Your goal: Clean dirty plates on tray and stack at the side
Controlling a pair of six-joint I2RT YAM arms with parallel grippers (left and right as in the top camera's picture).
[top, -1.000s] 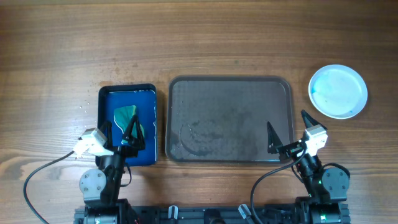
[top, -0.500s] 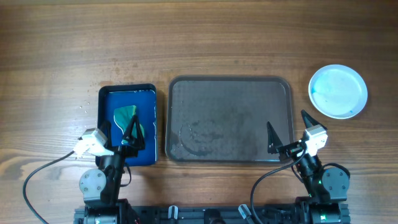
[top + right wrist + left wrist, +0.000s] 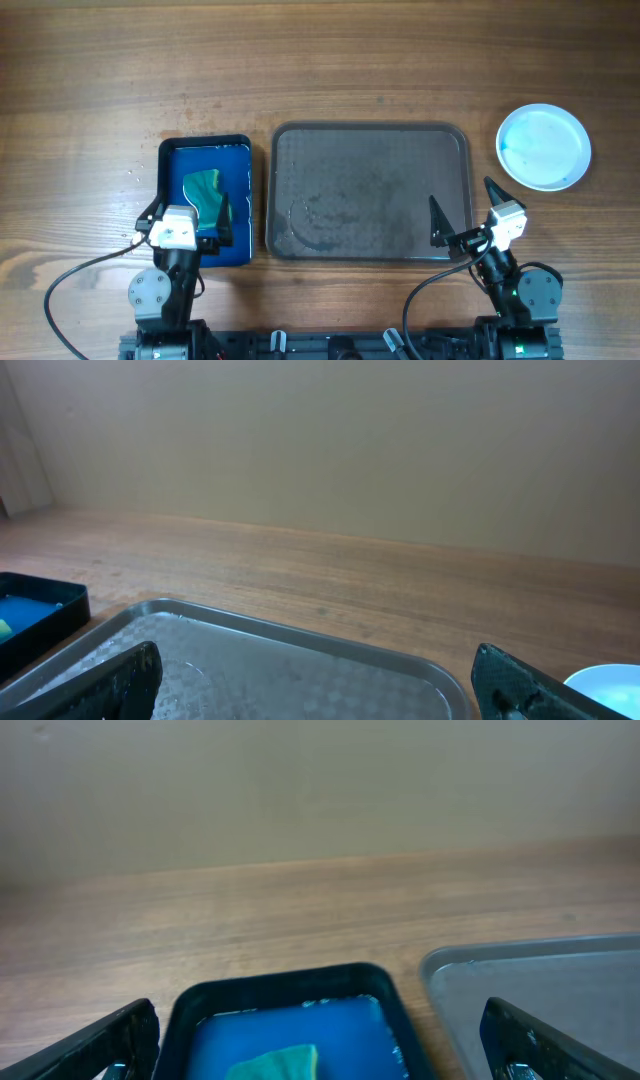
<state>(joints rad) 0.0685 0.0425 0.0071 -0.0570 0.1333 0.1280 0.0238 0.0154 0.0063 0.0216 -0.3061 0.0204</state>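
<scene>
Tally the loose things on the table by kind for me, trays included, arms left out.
Trays: 2, the large grey tray and the small blue tray
Sponges: 1, the green sponge, lying in the small blue tray
Plates: 1 white plate showing from above, right of the large grey tray; whether others lie stacked beneath it cannot be told
Total: 4

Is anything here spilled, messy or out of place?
Mostly tidy. The big grey tray has a curved, wet-looking smear at its left side nearest the robot, and a few pale specks dot the table left of the blue tray. The white plate off to the right shows a faint blue tint.
</scene>
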